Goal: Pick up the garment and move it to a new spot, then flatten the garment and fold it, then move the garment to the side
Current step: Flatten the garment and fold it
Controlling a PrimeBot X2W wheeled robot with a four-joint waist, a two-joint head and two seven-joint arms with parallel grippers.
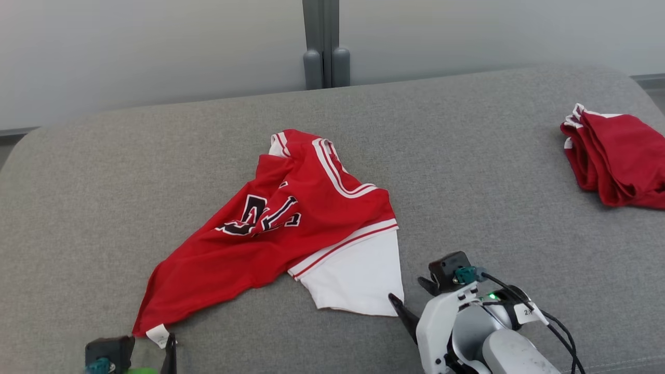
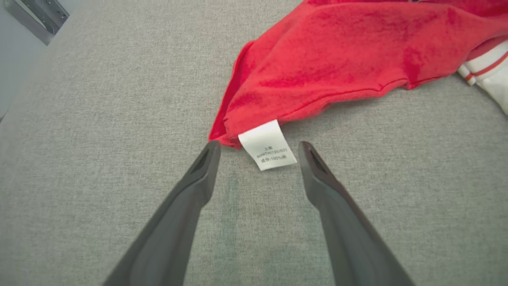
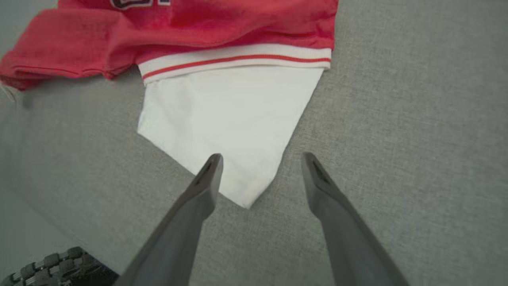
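Looking down from the head camera, I have both grippers at the near edge of the gray cushion [image 1: 493, 171]. The left gripper [image 2: 258, 145] has its jaws spread wide and holds nothing. The white care label [image 2: 268, 145] lies between its tips. One fingertip [image 2: 212, 153] is right at the red hem corner; I can't tell whether it touches.

The right gripper [image 3: 262, 157] is also spread wide and empty. The pointed corner of the white panel [image 3: 230, 119] sits between its fingers, with one tip over white cloth and the other over bare cushion.

Past them, the garment [image 1: 291, 223], a red jersey, lies crumpled mid-cushion. It runs from the label corner at near left up to a bunched far end. It has black-and-white lettering on top and white-red striped trim where the white panel joins.

Farther right, well apart from it, a second red garment [image 1: 618, 156] lies folded at the cushion's edge. Behind the cushion, a gray post [image 1: 322, 41] stands against a pale wall [image 1: 130, 52].
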